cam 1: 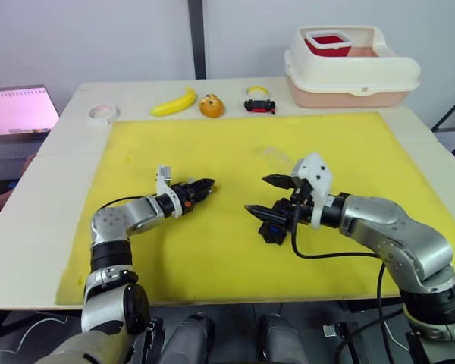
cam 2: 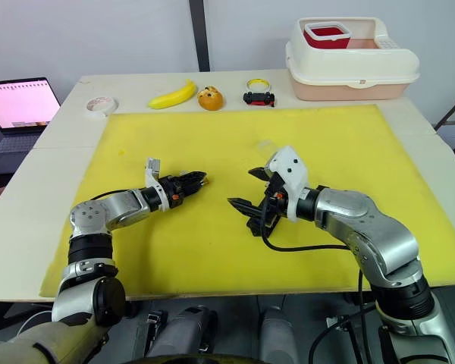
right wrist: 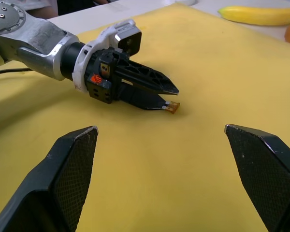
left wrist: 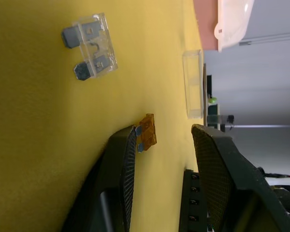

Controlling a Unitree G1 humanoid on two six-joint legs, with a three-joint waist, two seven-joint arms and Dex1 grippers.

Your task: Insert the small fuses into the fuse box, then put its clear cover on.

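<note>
A tiny orange fuse [left wrist: 147, 130] lies on the yellow mat [cam 1: 227, 258]. It is see-through orange with small blue-grey metal legs. It touches the tip of one finger of the left gripper [right wrist: 166, 96], right at the mat. A second fuse [left wrist: 89, 46] lies flat on the mat a little way off. It is clear, with two grey metal legs. The clear cover [left wrist: 193, 83] is a small see-through box shape with rounded corners. It rests on the mat farther away, toward the back. The black fuse box [cam 1: 272, 230] sits on the mat under the right gripper [cam 1: 271, 199], with that gripper's fingers spread wide above it.
</note>
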